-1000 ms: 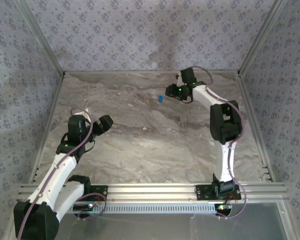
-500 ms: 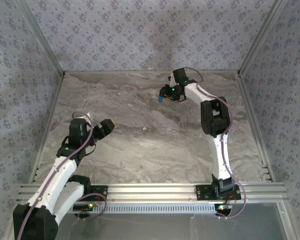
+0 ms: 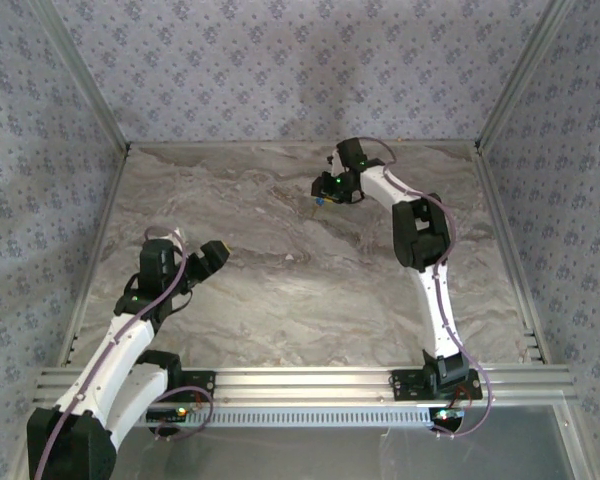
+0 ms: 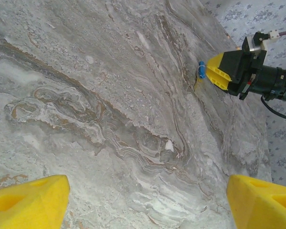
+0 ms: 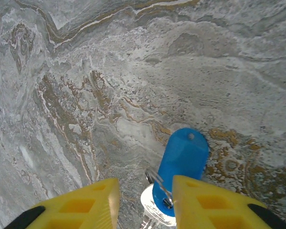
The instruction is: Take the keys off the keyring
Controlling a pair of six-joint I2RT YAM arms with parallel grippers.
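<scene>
Marble tabletop [image 3: 280, 290], blue keys [image 5: 182, 160] inside right end effector [image 5: 145, 188] (jaws parted, silver ring [image 5: 158, 183] alongside), left end effector [image 4: 147, 179] spread wide

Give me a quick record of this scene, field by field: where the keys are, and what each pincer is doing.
keys: small blue bunch lying on the marble table, towards its far side
right pincer: low over the bunch, jaws apart, one finger on each side of it
left pincer: open wide, empty, above bare table, well away from the keys
grasp: not yet closed on the bunch
</scene>
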